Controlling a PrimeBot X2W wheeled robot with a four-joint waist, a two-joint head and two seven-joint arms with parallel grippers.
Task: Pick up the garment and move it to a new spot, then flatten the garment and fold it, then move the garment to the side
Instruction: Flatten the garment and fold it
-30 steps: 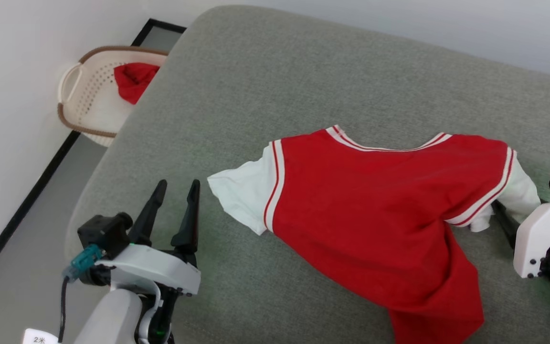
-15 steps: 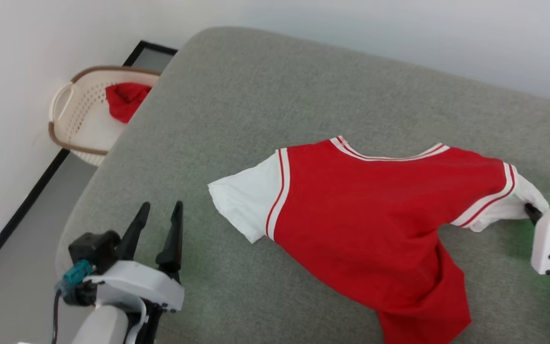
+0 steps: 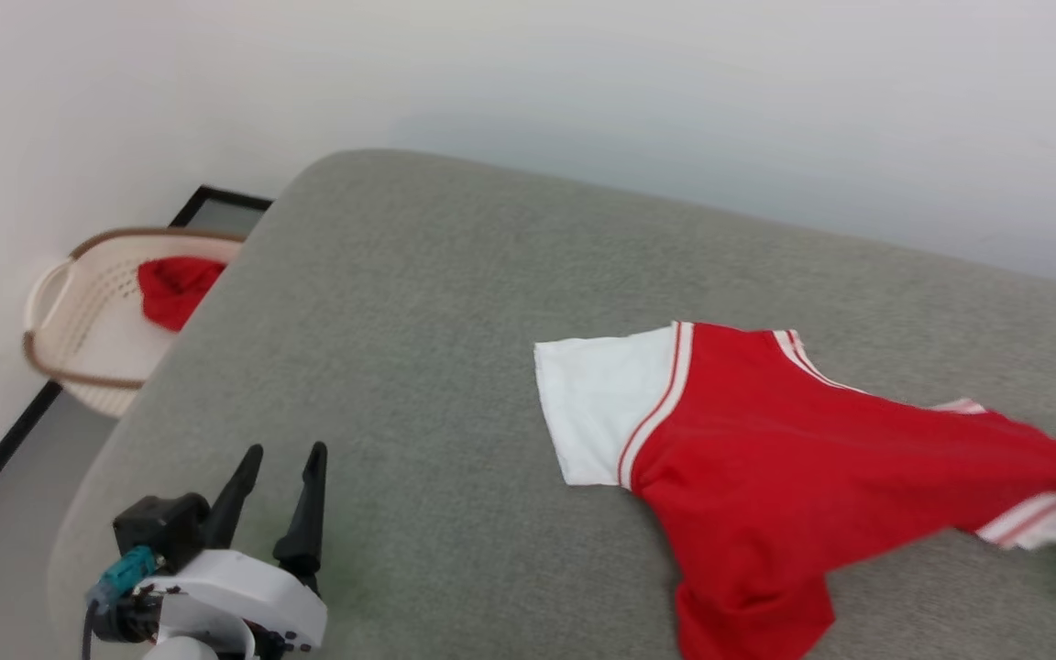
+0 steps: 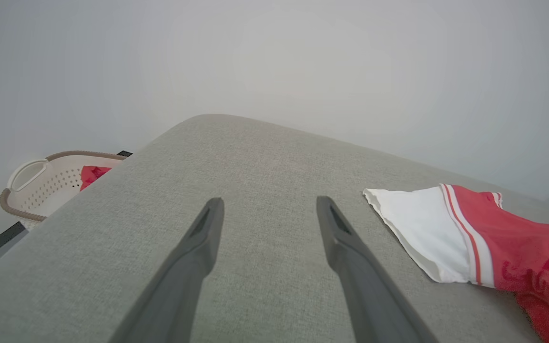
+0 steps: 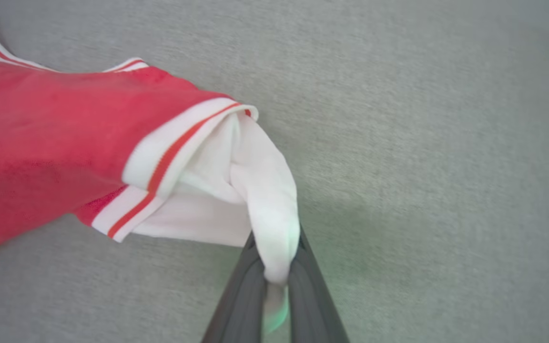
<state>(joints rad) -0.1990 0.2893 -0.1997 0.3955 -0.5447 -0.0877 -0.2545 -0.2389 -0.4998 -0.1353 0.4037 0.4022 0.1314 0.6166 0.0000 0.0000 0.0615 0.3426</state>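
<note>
The left gripper hovers at the near left corner of the broad grey woven-fabric cushion, its white wrist housing beneath it and a black camera block with a teal plug at its side. Its two long dark fingers point up and away toward the pale wall, spread with a clear gap and nothing between them; in the left wrist view they run over the grey weave, well clear of it. The right gripper rises from the bottom of the right wrist view, its dark fingers pressed together on the tip of one white sleeve, which is drawn into a narrow cone between them, with a faint green glow on the fabric just beside. The red short-sleeved shirt with white sleeves and red-and-white striped trim lies on the right half of the cushion, well apart from the left gripper, its free sleeve flat and pointing left, its body stretched toward the right edge and its hem bunched at the bottom. Beyond the cushion's left edge, a cream perforated plastic basket with a brown rim stands on the floor holding a small plain red cloth.
</note>
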